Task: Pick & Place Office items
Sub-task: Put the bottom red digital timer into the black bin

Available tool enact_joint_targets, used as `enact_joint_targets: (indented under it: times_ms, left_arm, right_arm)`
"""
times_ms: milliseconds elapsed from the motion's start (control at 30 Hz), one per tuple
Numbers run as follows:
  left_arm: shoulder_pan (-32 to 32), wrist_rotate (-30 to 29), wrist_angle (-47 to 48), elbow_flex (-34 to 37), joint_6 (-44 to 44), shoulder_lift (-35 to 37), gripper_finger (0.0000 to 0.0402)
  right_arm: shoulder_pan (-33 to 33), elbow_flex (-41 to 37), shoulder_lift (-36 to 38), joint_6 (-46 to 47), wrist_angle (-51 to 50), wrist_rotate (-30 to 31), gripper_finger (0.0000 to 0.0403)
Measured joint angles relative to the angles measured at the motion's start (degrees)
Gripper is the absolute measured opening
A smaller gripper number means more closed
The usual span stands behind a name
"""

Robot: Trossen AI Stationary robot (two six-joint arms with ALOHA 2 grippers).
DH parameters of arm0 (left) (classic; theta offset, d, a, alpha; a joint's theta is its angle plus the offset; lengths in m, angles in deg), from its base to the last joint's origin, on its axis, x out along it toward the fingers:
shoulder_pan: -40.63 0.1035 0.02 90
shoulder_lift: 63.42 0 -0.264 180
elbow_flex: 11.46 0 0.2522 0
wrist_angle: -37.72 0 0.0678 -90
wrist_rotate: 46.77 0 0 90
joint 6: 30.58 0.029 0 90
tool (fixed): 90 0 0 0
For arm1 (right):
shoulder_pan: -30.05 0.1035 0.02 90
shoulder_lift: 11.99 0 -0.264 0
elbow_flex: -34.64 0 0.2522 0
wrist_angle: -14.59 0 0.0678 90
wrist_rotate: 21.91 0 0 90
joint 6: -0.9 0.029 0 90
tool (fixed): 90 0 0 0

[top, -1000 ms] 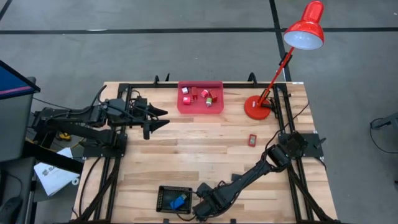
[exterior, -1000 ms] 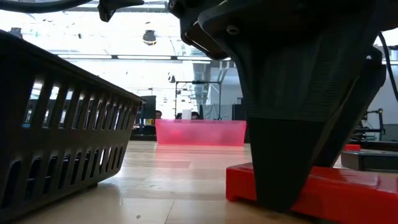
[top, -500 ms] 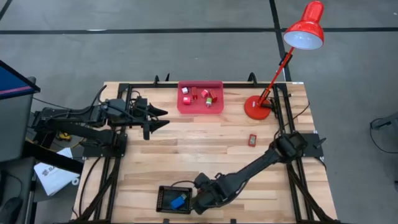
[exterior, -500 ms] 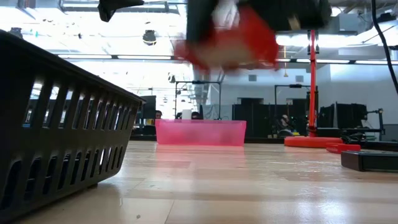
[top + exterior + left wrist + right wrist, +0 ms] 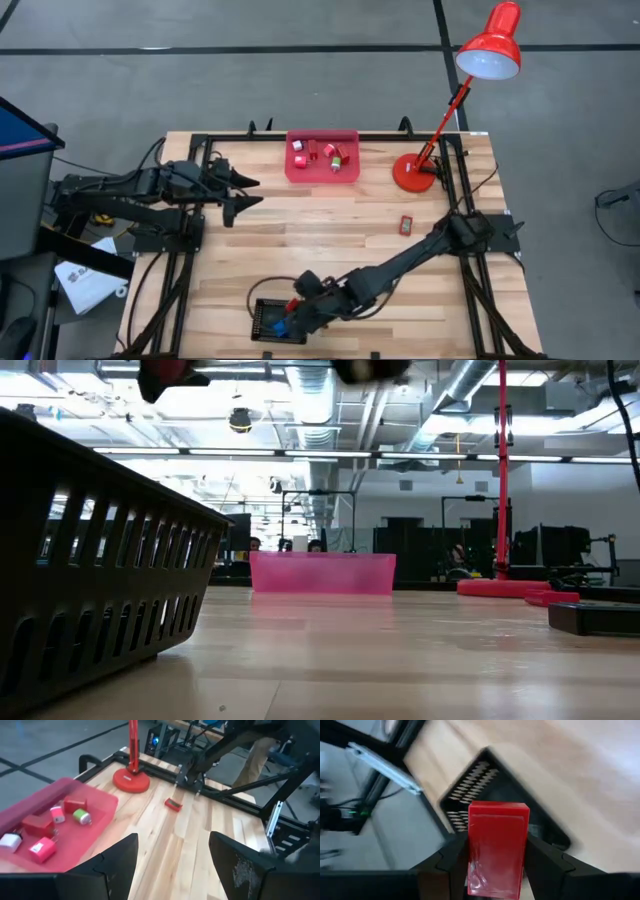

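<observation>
The right claw (image 5: pixel 495 865) has carried its red block (image 5: pixel 497 849) from the counter's (image 5: pixel 330 240) front edge to above the black basket (image 5: pixel 272 318). The glossy rectangular block sits pinched between its fingers. The left claw (image 5: pixel 172 865) hangs open and empty near the counter's left edge.

Grey floor (image 5: pixel 300 80) crossed by dark lines – bright ceiling lights (image 5: pixel 240 420), exposed ducts (image 5: pixel 470 385) overhead.
</observation>
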Motion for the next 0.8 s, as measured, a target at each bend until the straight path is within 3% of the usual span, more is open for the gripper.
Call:
enact_joint_targets:
  times_ms: [267, 533, 800]
  left_arm:
    - [0.0, 0.0, 4.4, 0.0, -1.7, 4.8, 0.0241]
    - [0.0, 0.1, 11.2, 0.0, -1.4, 7.6, 0.0241]
    - [0.0, 0.7, 5.0, 8.7, -2.5, 13.9, 0.0241]
  right_arm:
    - [-1.8, 0.3, -5.6, 2.1, 7.7, -4.7, 0.0159]
    - [-1.8, 0.2, -6.2, 2.3, 4.8, -5.2, 0.0159]
    - [-1.9, 0.2, -6.2, 2.2, 3.6, -5.2, 0.0159]
